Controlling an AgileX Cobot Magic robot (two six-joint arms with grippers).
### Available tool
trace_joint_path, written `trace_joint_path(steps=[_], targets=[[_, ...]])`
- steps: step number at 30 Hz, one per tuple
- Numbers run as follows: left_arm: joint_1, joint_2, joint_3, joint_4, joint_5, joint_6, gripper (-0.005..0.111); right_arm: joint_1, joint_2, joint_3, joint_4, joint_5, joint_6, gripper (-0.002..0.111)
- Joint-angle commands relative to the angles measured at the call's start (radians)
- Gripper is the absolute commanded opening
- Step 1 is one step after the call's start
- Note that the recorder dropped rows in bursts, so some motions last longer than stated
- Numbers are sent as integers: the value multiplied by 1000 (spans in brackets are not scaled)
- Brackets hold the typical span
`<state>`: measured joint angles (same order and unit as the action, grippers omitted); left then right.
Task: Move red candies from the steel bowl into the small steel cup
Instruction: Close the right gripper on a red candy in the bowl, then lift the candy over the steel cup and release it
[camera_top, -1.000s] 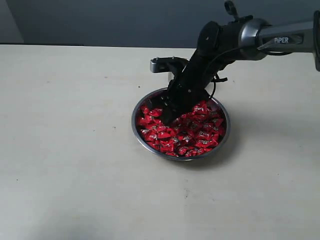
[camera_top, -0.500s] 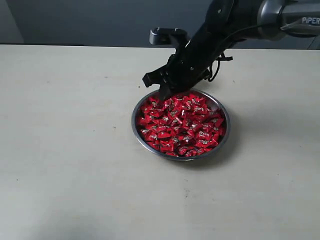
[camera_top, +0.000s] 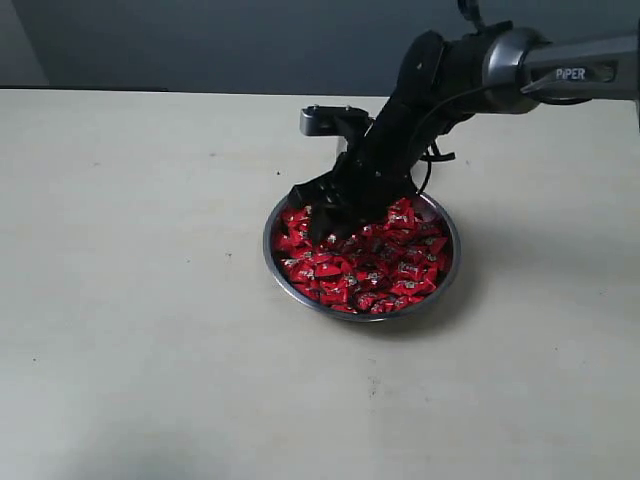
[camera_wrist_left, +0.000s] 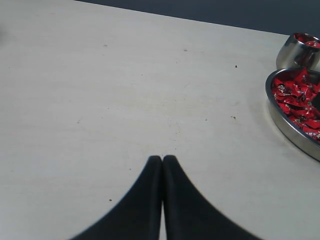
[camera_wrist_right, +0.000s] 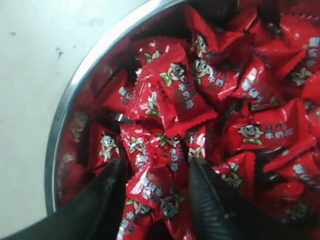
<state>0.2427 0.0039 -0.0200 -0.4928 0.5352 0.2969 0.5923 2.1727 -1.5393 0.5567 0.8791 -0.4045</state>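
Observation:
The steel bowl (camera_top: 350, 312) sits mid-table, heaped with red candies (camera_top: 380, 260). My right gripper (camera_top: 312, 215) hangs low over the bowl's left side, open. In the right wrist view its fingertips (camera_wrist_right: 156, 165) straddle a few candies (camera_wrist_right: 175, 90) near the bowl's rim (camera_wrist_right: 65, 115), and nothing is gripped. The small steel cup (camera_wrist_left: 300, 47) stands just beyond the bowl (camera_wrist_left: 290, 130) with red candy showing in its mouth; the exterior view hides it behind the right arm. My left gripper (camera_wrist_left: 162, 159) is shut and empty over bare table, away from the bowl.
The pale tabletop (camera_top: 150, 300) spreads wide around the bowl on all sides. A dark wall (camera_top: 200, 40) runs behind the table's far edge. The right arm (camera_top: 520, 70) reaches in from the upper right.
The right gripper was down in the candies, rose shut above the bowl's far rim, and has now come back down over the bowl's left side with its jaws opened.

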Motion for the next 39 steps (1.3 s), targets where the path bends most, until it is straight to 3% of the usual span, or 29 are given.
trace_joint_path(steps=[1,5,8,9,18,22,28,39], targets=[[3,-4,0,0,-5,-2,0,7,26,-2,15,-23,-3,40],[3,-4,0,0,-5,-2,0,20,32,-2,2,-58,-3,31],[3,-4,0,0,-5,-2,0,20,34,-2,-9,-67,-3,4],[3,-4,0,0,-5,-2,0,20,34,-2,-6,-67,2,0],[3,-4,0,0,-5,-2,0,-17,-97,-2,-12,-27,41,0],[3,-4,0,0,-5,-2,0,-96,-194,-7,-4,-139,73,0],[3,-4,0,0,-5,-2,0,-196,-93,-164,-4,-140,94,0],[3,-4,0,0,-5,-2,0,-208,184,-504,-80,-31,173,0]])
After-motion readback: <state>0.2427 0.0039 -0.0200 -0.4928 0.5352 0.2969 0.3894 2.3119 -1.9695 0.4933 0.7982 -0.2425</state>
